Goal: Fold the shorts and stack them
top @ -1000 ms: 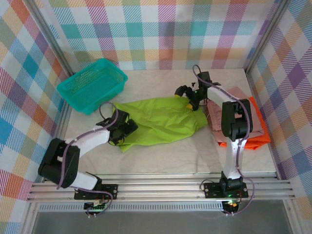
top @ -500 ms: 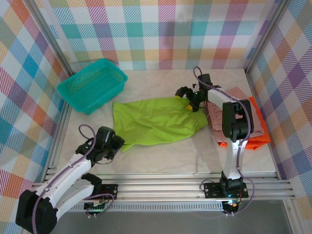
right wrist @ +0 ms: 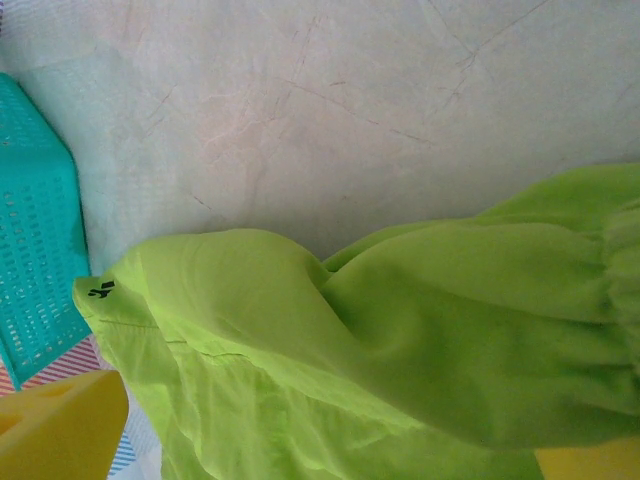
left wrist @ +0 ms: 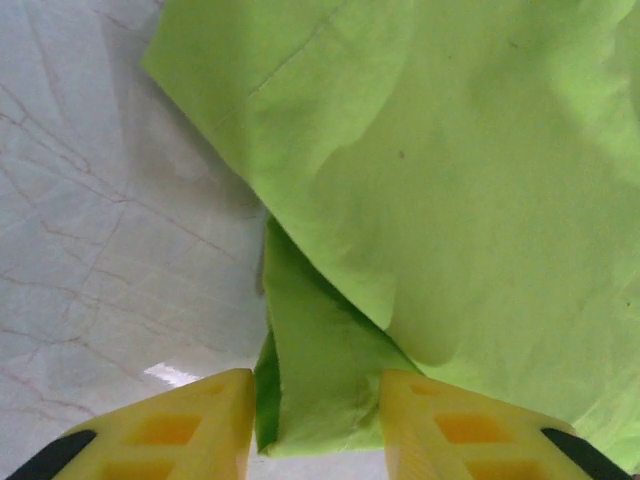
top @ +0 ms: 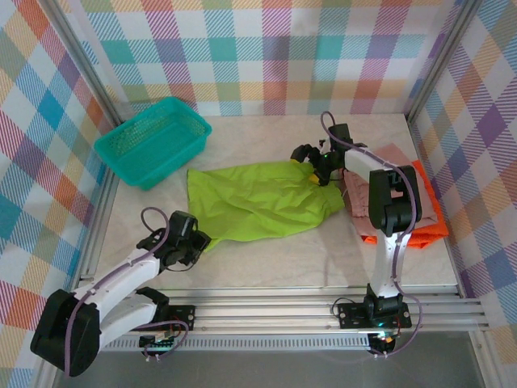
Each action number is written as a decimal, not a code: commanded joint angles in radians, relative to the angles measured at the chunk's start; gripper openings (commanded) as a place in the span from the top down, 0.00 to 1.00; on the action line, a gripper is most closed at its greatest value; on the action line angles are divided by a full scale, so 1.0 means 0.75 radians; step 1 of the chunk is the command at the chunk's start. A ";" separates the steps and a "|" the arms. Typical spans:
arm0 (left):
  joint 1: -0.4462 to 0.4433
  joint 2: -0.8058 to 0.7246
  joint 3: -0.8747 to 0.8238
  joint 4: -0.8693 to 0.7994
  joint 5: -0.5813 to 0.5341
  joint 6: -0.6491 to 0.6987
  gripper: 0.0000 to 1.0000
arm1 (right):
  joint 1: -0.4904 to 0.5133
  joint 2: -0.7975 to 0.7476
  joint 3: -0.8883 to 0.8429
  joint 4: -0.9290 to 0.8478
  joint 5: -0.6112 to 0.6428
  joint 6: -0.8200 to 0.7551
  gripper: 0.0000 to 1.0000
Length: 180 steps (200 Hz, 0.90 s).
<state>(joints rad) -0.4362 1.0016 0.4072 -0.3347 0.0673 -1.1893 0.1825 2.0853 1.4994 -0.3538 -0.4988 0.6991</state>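
The lime green shorts (top: 258, 198) lie spread across the middle of the table. My left gripper (top: 191, 242) is at their near-left corner. In the left wrist view its yellow fingers (left wrist: 205, 420) stand a little apart on either side of a folded green corner (left wrist: 320, 370); the jaws are not pressed together. My right gripper (top: 312, 166) hovers wide open over the far-right waistband end (right wrist: 480, 300). A small dark logo (right wrist: 101, 291) shows on the cloth. The pink shorts (top: 356, 196) lie on the orange shorts (top: 428, 220) at the right, partly under the right arm.
A teal mesh basket (top: 153, 141) stands at the back left, its wall (right wrist: 35, 230) also in the right wrist view. Checked walls close in the table on three sides. Bare marble tabletop (top: 275, 259) runs along the near edge.
The left arm has drawn back from on top of the green shorts to their near-left corner, and its jaws have narrowed around that corner. The right arm has not moved.
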 commanded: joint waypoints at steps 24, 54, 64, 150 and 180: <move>-0.008 0.030 0.045 0.050 -0.043 0.047 0.84 | -0.005 -0.015 -0.055 -0.034 -0.004 0.015 0.00; -0.005 -0.006 0.087 -0.068 -0.144 0.115 1.00 | -0.006 -0.009 -0.064 -0.031 -0.002 0.012 0.00; -0.001 -0.036 0.112 -0.147 -0.199 0.156 1.00 | -0.007 -0.005 -0.061 -0.037 0.002 0.009 0.00; 0.149 -0.289 0.124 -0.574 -0.503 0.236 1.00 | -0.024 0.021 -0.076 -0.052 0.018 0.017 0.00; 0.166 -0.392 0.130 -0.640 -0.590 0.249 0.90 | -0.022 0.003 -0.100 -0.030 -0.010 0.038 0.00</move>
<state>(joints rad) -0.3405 0.7647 0.5144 -0.6506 -0.2058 -1.0229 0.1867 2.0838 1.4693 -0.3515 -0.5697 0.7300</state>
